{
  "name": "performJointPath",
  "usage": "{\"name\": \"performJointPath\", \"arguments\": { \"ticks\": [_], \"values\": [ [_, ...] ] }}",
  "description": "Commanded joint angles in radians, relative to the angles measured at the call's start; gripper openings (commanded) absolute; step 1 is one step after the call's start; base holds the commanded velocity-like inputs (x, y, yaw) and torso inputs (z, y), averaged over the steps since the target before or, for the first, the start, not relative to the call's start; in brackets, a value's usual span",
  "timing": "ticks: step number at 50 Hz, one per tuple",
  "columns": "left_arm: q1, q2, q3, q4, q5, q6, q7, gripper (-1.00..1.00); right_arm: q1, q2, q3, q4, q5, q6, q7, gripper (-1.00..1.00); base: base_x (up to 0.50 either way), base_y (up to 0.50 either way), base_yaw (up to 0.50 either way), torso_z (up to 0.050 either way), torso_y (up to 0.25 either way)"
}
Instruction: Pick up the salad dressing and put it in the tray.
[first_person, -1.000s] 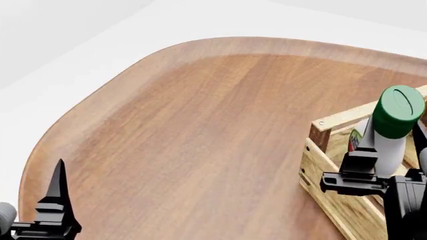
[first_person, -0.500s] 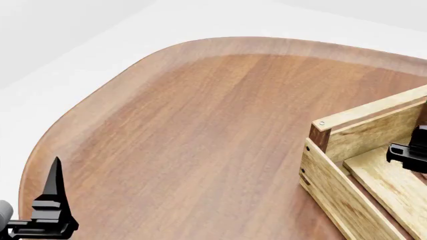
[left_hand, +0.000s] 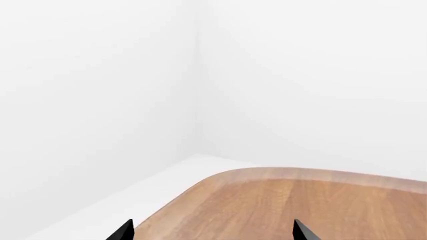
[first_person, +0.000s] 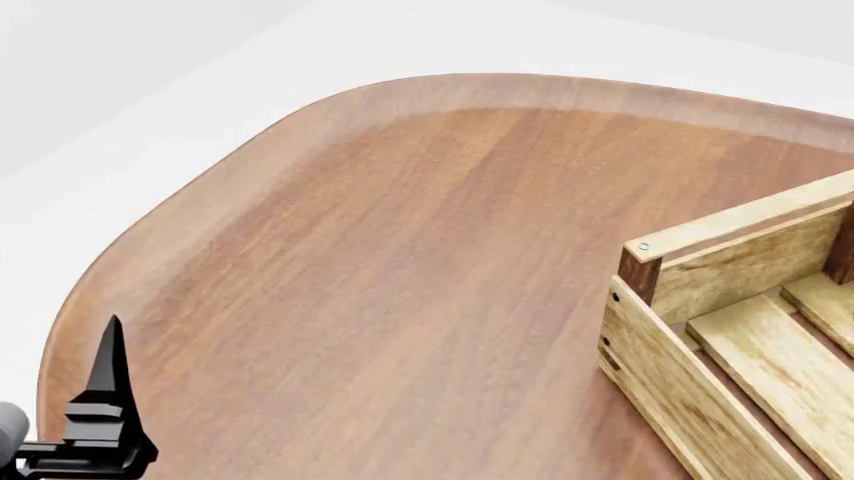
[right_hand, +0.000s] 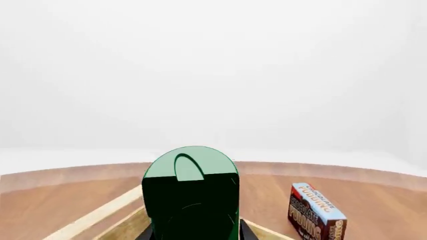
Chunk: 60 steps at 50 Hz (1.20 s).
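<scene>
The salad dressing (right_hand: 192, 190) fills the middle of the right wrist view, its wide green cap toward the camera, dark in shadow lower down. My right gripper (right_hand: 195, 233) is shut on it, a dark finger showing at each side, above the light-wood rail of the tray (right_hand: 100, 212). In the head view the tray's near corner (first_person: 694, 240), with a dark brown post, sits at the right edge; the bottle and right gripper are out of that view. My left gripper (left_hand: 212, 233) is open and empty, low at the table's front left, one finger (first_person: 110, 395) showing.
A blue-and-brown pudding box (right_hand: 315, 210) stands on the table beyond the tray. The round-cornered wooden table (first_person: 400, 250) has a raised rim, with white floor and walls around it.
My right gripper has carried the salad dressing to the right, out of the head view, leaving the tray's slats uncovered. The left gripper has barely shifted.
</scene>
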Motion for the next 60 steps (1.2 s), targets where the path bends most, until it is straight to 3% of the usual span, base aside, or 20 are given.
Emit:
{"name": "performJointPath", "arguments": {
  "ticks": [1,25,39,60],
  "values": [
    [0.002,-0.004,0.006,-0.001,0.004,0.003,-0.004,1.0,0.043,-0.013,-0.008,0.19,-0.068,-0.097,-0.018,-1.0,0.0,0.0,0.0,0.0,0.0],
    [-0.001,-0.011,0.017,-0.001,0.007,0.005,-0.009,1.0,0.161,-0.057,-0.052,0.717,-0.146,-0.384,-0.09,-1.0,0.0,0.0,0.0,0.0,0.0],
    [-0.008,-0.016,0.026,0.002,0.01,-0.001,-0.013,1.0,0.29,-0.086,-0.068,1.191,-0.2,-0.702,-0.124,-1.0,0.0,0.0,0.0,0.001,0.001],
    [-0.001,-0.018,0.033,-0.009,0.012,0.01,-0.017,1.0,0.278,-0.093,0.006,1.223,-0.239,-0.687,-0.124,-1.0,0.0,0.0,0.0,0.0,0.0]
  ]
}}
